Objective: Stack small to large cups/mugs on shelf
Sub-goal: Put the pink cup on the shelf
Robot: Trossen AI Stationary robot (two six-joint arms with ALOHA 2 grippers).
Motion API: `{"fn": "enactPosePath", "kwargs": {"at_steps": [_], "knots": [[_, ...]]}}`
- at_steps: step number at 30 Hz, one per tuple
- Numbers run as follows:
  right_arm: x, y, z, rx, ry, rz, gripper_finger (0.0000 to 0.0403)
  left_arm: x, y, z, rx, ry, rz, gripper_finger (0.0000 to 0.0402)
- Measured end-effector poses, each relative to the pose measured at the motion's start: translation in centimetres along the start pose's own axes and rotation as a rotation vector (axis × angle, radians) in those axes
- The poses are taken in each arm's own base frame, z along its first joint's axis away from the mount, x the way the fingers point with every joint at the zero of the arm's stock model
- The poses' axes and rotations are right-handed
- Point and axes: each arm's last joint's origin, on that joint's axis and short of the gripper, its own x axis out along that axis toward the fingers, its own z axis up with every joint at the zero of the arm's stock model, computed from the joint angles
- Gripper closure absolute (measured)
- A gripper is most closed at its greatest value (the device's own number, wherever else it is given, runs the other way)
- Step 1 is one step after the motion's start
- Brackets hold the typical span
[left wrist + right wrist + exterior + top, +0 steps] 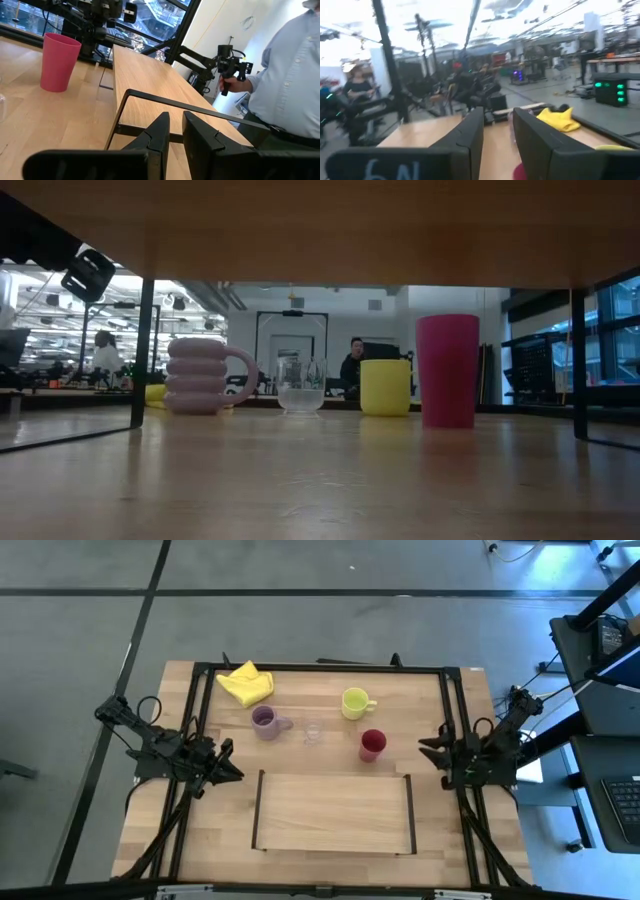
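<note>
Four cups stand upright on the table behind the shelf (335,812), a light-wood area outlined by a thin dark frame. From the left they are a purple mug (265,722), a tiny clear glass (313,730), a yellow-green mug (354,703) farther back, and a red cup (372,745). The low view shows them in a row: the purple mug (200,375), the glass (300,385), the yellow-green mug (385,387) and the red cup (447,370). My left gripper (228,762) waits at the shelf's left, slightly open and empty. My right gripper (430,748) is moving at the shelf's right, near the red cup, open and empty.
A yellow cloth (245,683) lies at the far left of the table. A larger black metal frame (320,668) runs around the tabletop. A person (285,75) stands beyond the table's near edge in the left wrist view. The shelf's frame (150,97) lies just ahead of my left gripper (176,116).
</note>
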Motion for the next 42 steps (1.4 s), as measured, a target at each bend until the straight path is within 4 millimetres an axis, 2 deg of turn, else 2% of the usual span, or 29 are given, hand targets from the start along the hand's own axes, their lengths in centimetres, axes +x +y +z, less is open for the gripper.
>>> {"fn": "enactPosePath", "kwargs": {"at_steps": [7,10,15,17,21,26,31,42], "knots": [[-0.2,-0.7,2.2,0.017,-0.145,-0.082,0.0295,0.0,0.0,0.0,0.0,0.0,0.0,0.0354],[-0.3,-1.1,2.7,0.077,-0.173,-0.133,0.0295,0.0,0.0,0.0,0.0,0.0,0.0,0.0354],[-0.3,-1.2,3.4,0.082,-0.189,-0.138,0.0295,0.0,0.0,0.0,0.0,0.0,0.0,0.0354],[-0.3,-1.3,4.8,0.087,-0.22,-0.127,0.0295,0.0,0.0,0.0,0.0,0.0,0.0,0.0354],[-0.4,-1.8,8.7,-0.029,-0.322,-0.098,0.0295,0.0,0.0,0.0,0.0,0.0,0.0,0.0354],[-0.7,-2.8,12.1,0.078,-0.381,-0.123,0.0295,0.0,0.0,0.0,0.0,0.0,0.0,0.0354],[-1.1,-3.8,14.7,0.146,-0.426,-0.145,0.0295,0.0,0.0,0.0,0.0,0.0,0.0,0.0354],[-2.1,-5.8,18.9,0.268,-0.504,-0.177,0.0295,0.0,0.0,0.0,0.0,0.0,0.0,0.0354]]}}
